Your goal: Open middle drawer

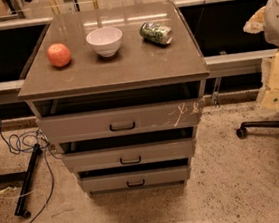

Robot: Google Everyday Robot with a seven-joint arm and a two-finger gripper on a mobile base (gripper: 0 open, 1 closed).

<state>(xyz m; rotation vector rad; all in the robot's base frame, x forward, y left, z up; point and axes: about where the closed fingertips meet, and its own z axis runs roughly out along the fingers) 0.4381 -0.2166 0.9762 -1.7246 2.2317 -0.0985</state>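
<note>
The middle drawer (94,160), second of three under the desk top (124,65), looks shut or barely ajar with nothing on its small dark handle (130,160), and the gripper is at the right edge, open and away from the drawer, so the whole pull seems left to do

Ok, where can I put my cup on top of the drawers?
The front half of the cabinet top is bare, in front of the apple, white bowl and green can. That row behind is crowded. The pincer is partly in view at the right edge.
</note>
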